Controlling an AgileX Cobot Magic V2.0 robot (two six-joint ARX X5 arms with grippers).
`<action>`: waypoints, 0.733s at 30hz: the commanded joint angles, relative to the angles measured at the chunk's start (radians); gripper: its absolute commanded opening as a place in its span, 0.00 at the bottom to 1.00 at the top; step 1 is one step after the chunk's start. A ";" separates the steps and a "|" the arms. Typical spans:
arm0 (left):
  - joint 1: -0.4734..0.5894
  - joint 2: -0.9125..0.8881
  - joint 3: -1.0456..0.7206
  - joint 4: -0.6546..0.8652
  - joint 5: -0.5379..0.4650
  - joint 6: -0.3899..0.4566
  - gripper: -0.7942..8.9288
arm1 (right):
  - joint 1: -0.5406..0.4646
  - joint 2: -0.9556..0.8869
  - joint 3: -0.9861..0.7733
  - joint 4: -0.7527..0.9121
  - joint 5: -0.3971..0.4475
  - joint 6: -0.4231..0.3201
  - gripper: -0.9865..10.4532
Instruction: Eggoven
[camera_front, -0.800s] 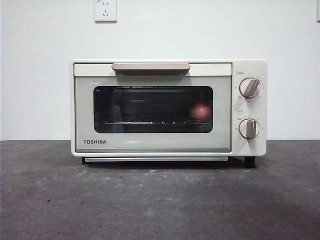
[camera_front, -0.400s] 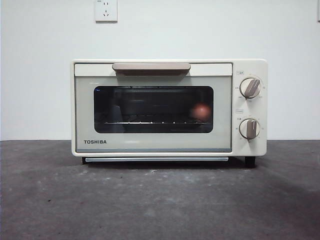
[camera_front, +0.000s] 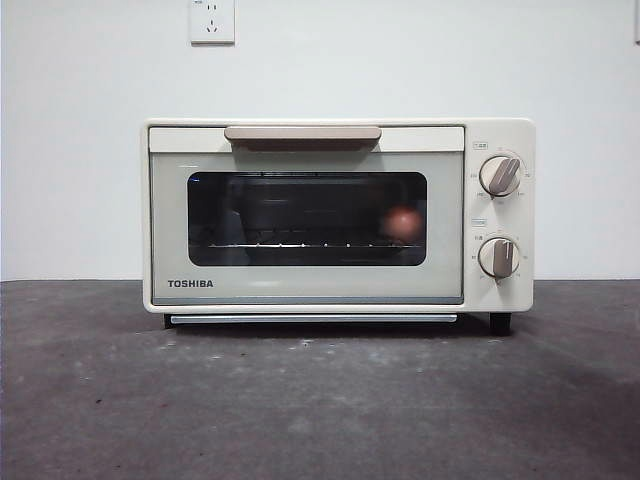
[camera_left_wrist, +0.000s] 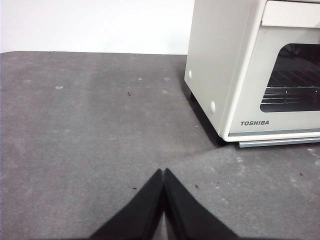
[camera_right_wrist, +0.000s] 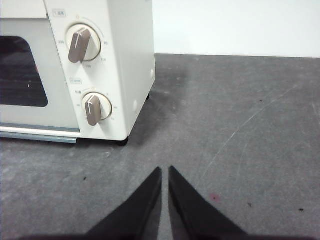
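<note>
The cream TOSHIBA oven (camera_front: 338, 215) stands in the middle of the table with its door closed and its tan handle (camera_front: 302, 134) along the top. Through the dark glass window the reddish-brown egg (camera_front: 403, 222) shows on the rack at the right side inside. My left gripper (camera_left_wrist: 163, 174) is shut and empty, low over the table off the oven's (camera_left_wrist: 235, 70) left front corner. My right gripper (camera_right_wrist: 165, 171) is shut and empty, off the oven's (camera_right_wrist: 120, 60) right front corner near its two knobs (camera_right_wrist: 80, 44). Neither arm appears in the front view.
A dark grey mat (camera_front: 320, 400) covers the table in front of the oven. A white wall with a power socket (camera_front: 212, 20) stands behind. Open mat lies on both sides of the oven.
</note>
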 joint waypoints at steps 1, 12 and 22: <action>0.002 -0.001 -0.027 0.009 0.002 -0.006 0.09 | -0.001 -0.003 -0.005 0.022 0.004 0.014 0.09; 0.002 -0.001 -0.027 0.009 0.002 -0.006 0.09 | -0.001 -0.003 -0.005 0.043 0.004 0.014 0.09; 0.002 -0.001 -0.027 0.009 0.002 -0.006 0.09 | -0.001 -0.003 -0.004 0.043 0.004 0.014 0.09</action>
